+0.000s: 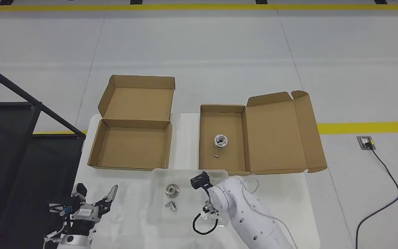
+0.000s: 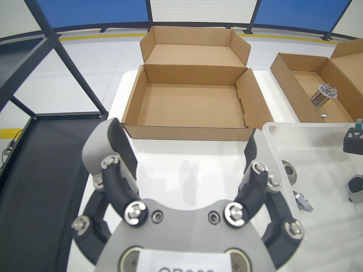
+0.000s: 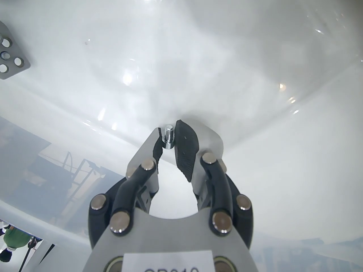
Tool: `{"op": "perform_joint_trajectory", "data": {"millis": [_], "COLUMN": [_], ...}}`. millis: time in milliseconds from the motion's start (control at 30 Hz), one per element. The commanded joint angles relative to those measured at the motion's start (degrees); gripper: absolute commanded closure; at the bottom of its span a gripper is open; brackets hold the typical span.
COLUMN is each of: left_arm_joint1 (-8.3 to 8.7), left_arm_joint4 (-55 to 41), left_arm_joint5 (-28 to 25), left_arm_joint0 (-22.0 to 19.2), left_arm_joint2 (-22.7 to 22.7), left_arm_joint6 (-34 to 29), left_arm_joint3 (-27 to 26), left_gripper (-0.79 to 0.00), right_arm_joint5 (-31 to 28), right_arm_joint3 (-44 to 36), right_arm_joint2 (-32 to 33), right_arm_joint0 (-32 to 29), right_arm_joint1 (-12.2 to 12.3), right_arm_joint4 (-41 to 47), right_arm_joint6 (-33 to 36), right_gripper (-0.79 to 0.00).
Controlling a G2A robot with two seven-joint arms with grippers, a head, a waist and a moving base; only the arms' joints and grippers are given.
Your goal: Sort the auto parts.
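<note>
White table (image 1: 127, 208) held a clear bin (image 1: 160, 180) in front of two open cardboard boxes (image 1: 130, 146). Right gripper (image 3: 169, 132) sat low in the bin, jaws pinched on a small bolt (image 3: 168, 140). Left gripper (image 2: 183, 132) hung over bare table beside the bin, jaws wide apart. Round part (image 1: 171, 188) and bracket (image 1: 171, 204) lay in the bin.

The bolt (image 3: 168, 137) pinched in the right pincer (image 3: 169, 135) is bright polished metal with a threaded shank. The pincer's pads (image 3: 185, 145) look like black ribbed rubber, backed by matt grey metal. The left pincer (image 2: 183, 131) is built the same, with shiny screw heads. The bin (image 3: 212, 43) is glossy translucent plastic. A perforated plate (image 3: 11, 57) lying in it is dull grey metal. At the bin's 11 and 1 o'clock, the left box (image 1: 130, 146) and right box (image 1: 280, 134) are matt brown cardboard on a smooth white table (image 2: 181, 171).
</note>
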Motion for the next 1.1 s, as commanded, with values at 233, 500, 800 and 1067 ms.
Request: {"op": "perform_joint_trajectory", "data": {"millis": [233, 500, 800, 1067], "left_arm_joint1": [0.00, 0.00, 0.00, 0.00], "left_arm_joint4": [0.0, 0.0, 0.0, 0.0], "left_arm_joint5": [0.0, 0.0, 0.0, 0.0], "left_arm_joint0": [0.0, 0.0, 0.0, 0.0], "left_arm_joint2": [0.0, 0.0, 0.0, 0.0], "left_arm_joint6": [0.0, 0.0, 0.0, 0.0], "left_arm_joint3": [0.0, 0.0, 0.0, 0.0], "left_gripper": [-0.785, -0.785, -0.785, -0.785], "right_arm_joint5": [-0.5, -6.3, -9.9, -3.8], "right_arm_joint3": [-7.6, -28.1, -32.2, -17.6], "right_arm_joint2": [2.4, 9.0, 10.9, 11.8], "right_arm_joint0": [-1.9, -9.2, -8.4, 0.9], "right_arm_joint1": [0.9, 3.4, 4.4, 3.5], "right_arm_joint4": [-1.7, -5.3, -13.3, -12.8], "right_arm_joint6": [-1.7, -3.0, -11.3, -16.1], "right_gripper": [0.000, 0.000, 0.000, 0.000]}}
